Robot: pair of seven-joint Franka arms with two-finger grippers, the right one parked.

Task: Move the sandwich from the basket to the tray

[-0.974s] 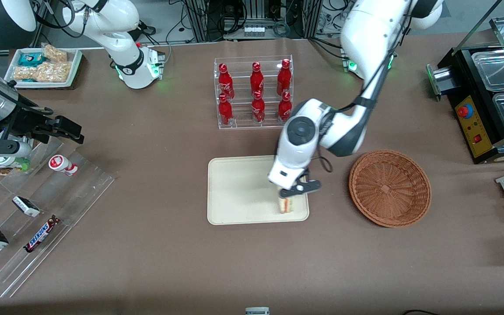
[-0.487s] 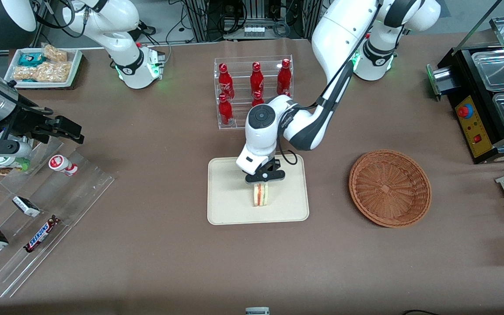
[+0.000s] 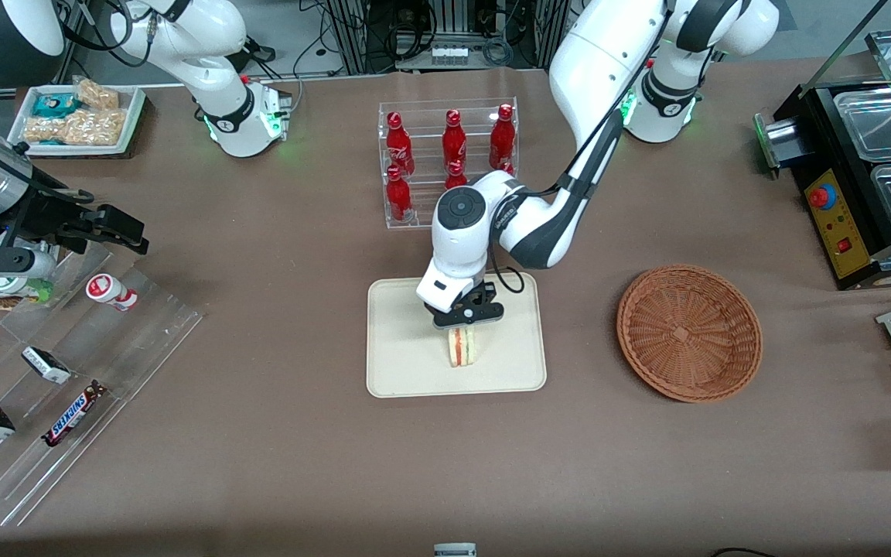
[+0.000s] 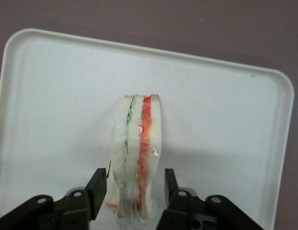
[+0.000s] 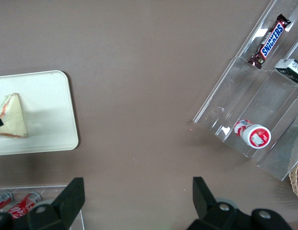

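Observation:
The sandwich (image 3: pixel 461 348) stands on edge in the middle of the cream tray (image 3: pixel 399 348), its green and red filling stripes (image 4: pixel 137 158) facing up. My left gripper (image 3: pixel 464 325) hangs straight over it, lowered around the end farther from the front camera. It is open (image 4: pixel 134 179): a strip of tray (image 4: pixel 57 96) shows between each black finger (image 4: pixel 97 189) and the bread. The wicker basket (image 3: pixel 689 333) lies beside the tray toward the working arm's end, with nothing in it. In the right wrist view the sandwich (image 5: pixel 12 117) sits as a pale wedge on the tray (image 5: pixel 48 105).
A clear rack of red bottles (image 3: pixel 449 162) stands just past the tray, close to my arm's elbow. Stepped acrylic racks with snack bars (image 3: pixel 66 371) and a white snack tray (image 3: pixel 78 116) lie toward the parked arm's end. A black appliance (image 3: pixel 863 178) sits near the basket.
A second ago the gripper held the sandwich over the tray's basket-side edge. It has since carried it to the tray's middle, lowered it, and now the fingers stand apart from the bread.

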